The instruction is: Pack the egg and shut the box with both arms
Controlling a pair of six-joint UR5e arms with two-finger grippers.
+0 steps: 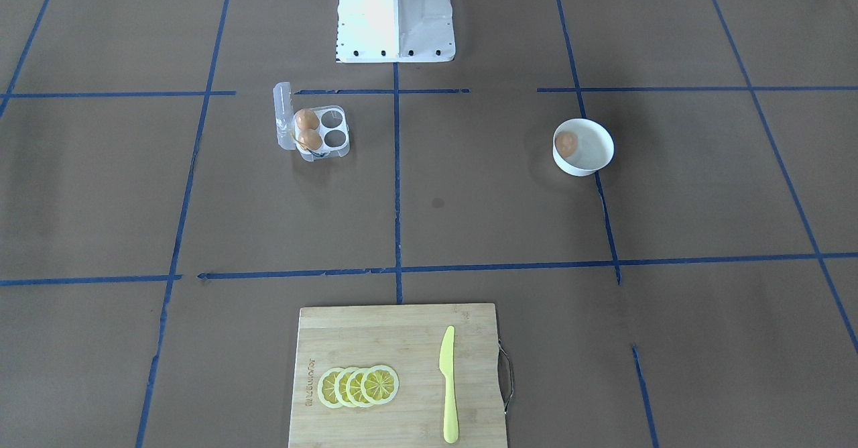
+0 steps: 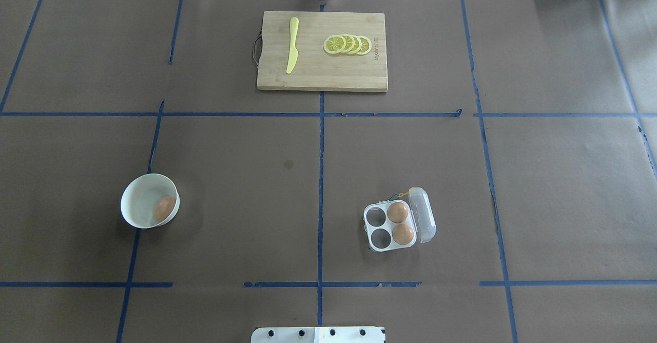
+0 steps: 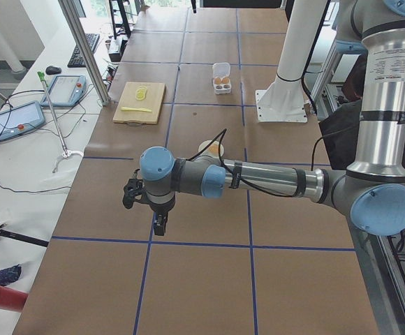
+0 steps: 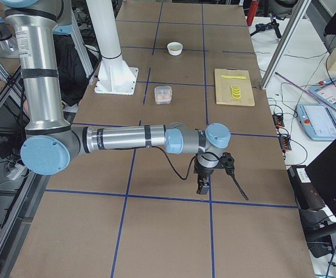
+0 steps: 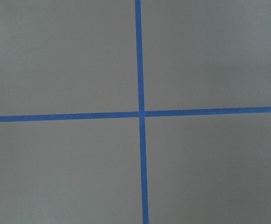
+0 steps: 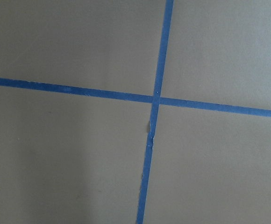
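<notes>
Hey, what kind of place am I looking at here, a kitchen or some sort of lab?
Most likely a robotics lab: the left arm and right arm reach over a paper-covered table gridded with blue tape, and teach pendants lie on a side bench.

Measured from the white pedestal base (image 1: 395, 12), the box (image 1: 338, 151) sits near, down and to the view's left. Its clear lid (image 1: 284, 114) stands open on the left side, with two eggs (image 1: 307, 119) in the cells beside the lid. The white bowl (image 1: 593, 159), down and to the view's right of the base, holds the egg (image 1: 566, 142). Well apart, straight across from the base, the cutting board (image 1: 402, 330) carries overlapping lemon slices (image 1: 358, 386) and a yellow knife (image 1: 448, 384).
</notes>
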